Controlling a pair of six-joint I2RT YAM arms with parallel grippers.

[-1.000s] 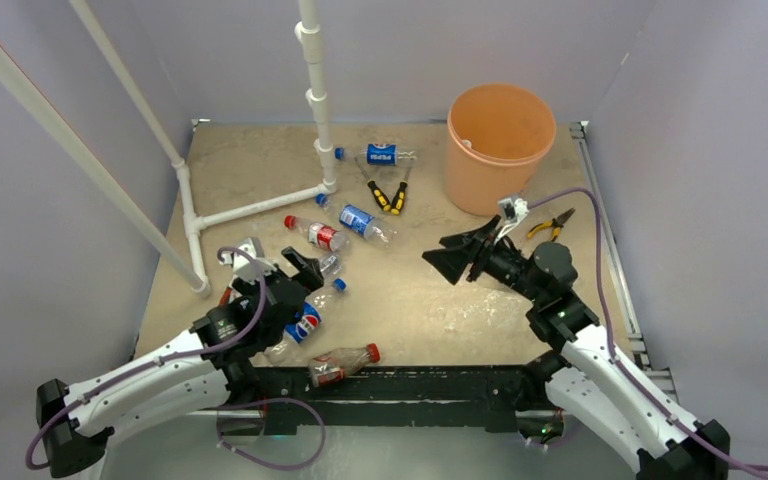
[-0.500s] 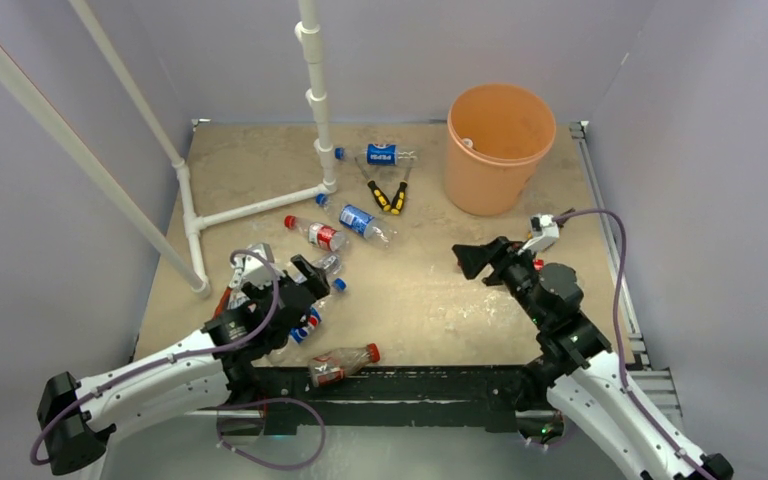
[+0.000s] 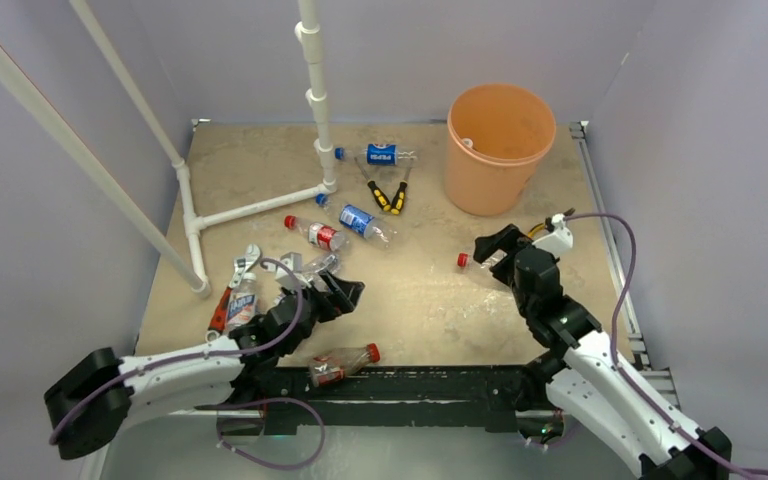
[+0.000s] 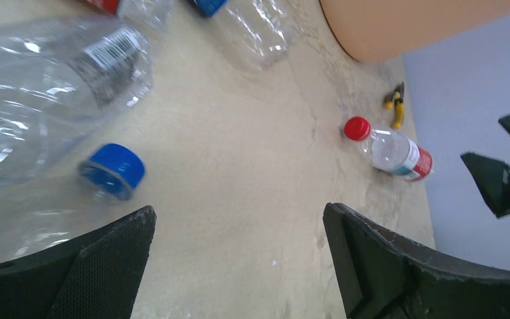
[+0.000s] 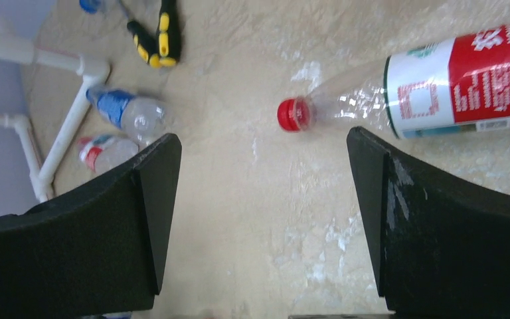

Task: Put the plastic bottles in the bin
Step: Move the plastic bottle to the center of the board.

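The orange bin (image 3: pixel 500 150) stands at the back right. My right gripper (image 3: pixel 490 250) is open and empty, right above a red-capped bottle (image 3: pixel 465 260) with a red label (image 5: pixel 438 86). The bottle lies on the table just beyond the open fingers (image 5: pixel 262 143). My left gripper (image 3: pixel 345 295) is open and empty (image 4: pixel 239 226) over bare table. A clear bottle (image 4: pixel 46 100) and a blue cap (image 4: pixel 113 171) lie to its left. Other bottles lie at the back (image 3: pixel 385 155), mid-table (image 3: pixel 365 222) (image 3: pixel 315 233), beside the wrench (image 3: pixel 243 300) and at the front edge (image 3: pixel 345 362).
Yellow-and-black screwdrivers (image 3: pixel 388 195) lie left of the bin. A pair of pliers lies by my right wrist. A red-handled wrench (image 3: pixel 222 305) lies at the left. A white pipe frame (image 3: pixel 260 205) stands at the back left.
My left gripper has moved right, off the cluster of bottles, to bare table. My right gripper has swung right and down, and the red-capped bottle now shows beside it.
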